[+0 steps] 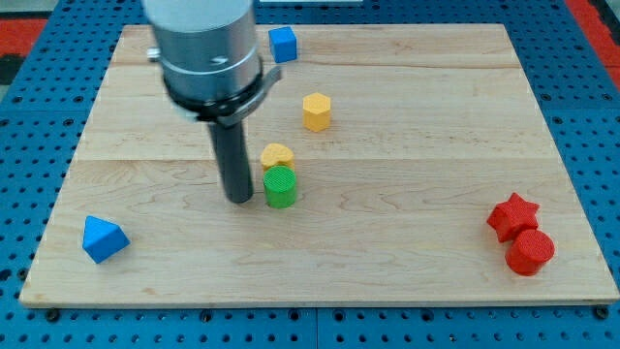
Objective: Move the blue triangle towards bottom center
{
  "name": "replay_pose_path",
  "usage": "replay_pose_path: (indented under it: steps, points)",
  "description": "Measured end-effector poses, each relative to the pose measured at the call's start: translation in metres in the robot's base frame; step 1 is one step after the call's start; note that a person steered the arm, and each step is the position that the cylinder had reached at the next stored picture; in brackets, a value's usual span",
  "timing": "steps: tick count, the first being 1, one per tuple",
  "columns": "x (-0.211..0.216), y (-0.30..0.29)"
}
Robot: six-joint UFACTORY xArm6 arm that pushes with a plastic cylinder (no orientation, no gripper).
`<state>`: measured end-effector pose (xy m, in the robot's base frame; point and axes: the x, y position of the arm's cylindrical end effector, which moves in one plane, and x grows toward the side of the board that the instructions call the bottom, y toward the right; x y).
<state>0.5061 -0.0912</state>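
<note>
Tip [239,199] just left of green cylinder [280,187], no fingers on rod | blue triangle [104,238] at wooden board's [407,116] bottom-left corner, well apart from tip

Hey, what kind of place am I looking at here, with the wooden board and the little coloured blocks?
Probably a robotics lab test bench: a wooden board lies on a blue perforated surface, small blocks like the blue triangle and red star sit scattered, and my tip rests just left of the green cylinder.
</note>
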Motion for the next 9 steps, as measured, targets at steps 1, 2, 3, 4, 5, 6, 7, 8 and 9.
replay_pose_path:
  steps: [1,2,3,4,5,6,7,8,9]
  points:
    - [0.020,0.038]
    - [-0.007,0.047]
    - [-0.051,0.032]
    - [-0.056,-0.047]
    - [-0.035,-0.143]
    - [0.030,-0.174]
    - [0.045,-0.172]
    - [0.045,-0.134]
    - [0.046,-0.083]
